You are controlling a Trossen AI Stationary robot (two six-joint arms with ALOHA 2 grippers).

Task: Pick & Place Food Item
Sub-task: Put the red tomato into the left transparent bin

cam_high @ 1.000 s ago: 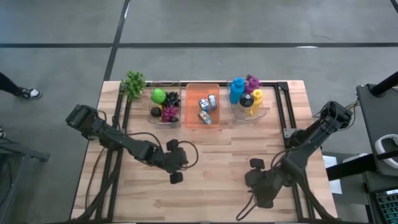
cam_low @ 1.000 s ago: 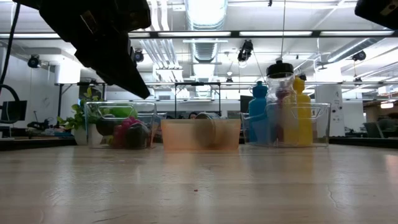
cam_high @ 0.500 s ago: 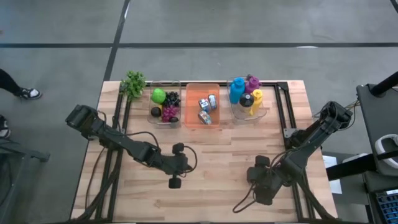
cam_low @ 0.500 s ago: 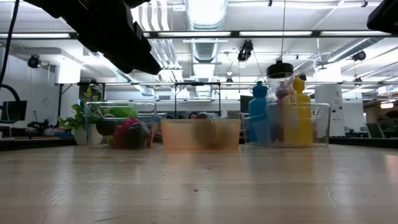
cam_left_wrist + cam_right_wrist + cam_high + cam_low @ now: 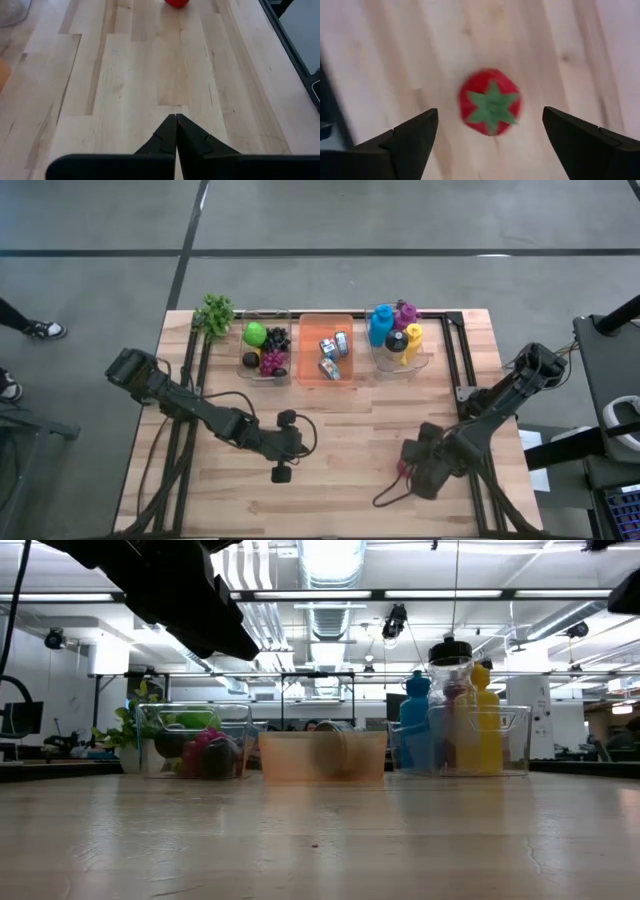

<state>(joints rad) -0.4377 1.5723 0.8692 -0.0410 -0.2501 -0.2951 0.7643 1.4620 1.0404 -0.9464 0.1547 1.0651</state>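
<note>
A red toy tomato (image 5: 490, 102) with a green star-shaped calyx lies on the wooden table toward its near right, calyx up. It shows as a red spot (image 5: 403, 470) in the high view and at the picture's edge (image 5: 176, 2) in the left wrist view. My right gripper (image 5: 490, 111) hangs over it, open and pointing steeply down, with one finger on either side of the tomato and clear of it. My left gripper (image 5: 176, 120) is shut and empty above bare table near the middle (image 5: 298, 444), aimed toward the tomato.
Along the far edge stand a clear bin of toy fruit (image 5: 265, 350), an orange bin of cans (image 5: 326, 350) and a clear bin of bottles (image 5: 398, 340), with a small green plant (image 5: 214, 313) at the far left. Bare wood lies between bins and grippers.
My right hand has tipped further down and shifted a little toward the table's right edge; the tomato now shows as a red spot beside it in the high view. My left wrist has turned slightly and shifted a little.
</note>
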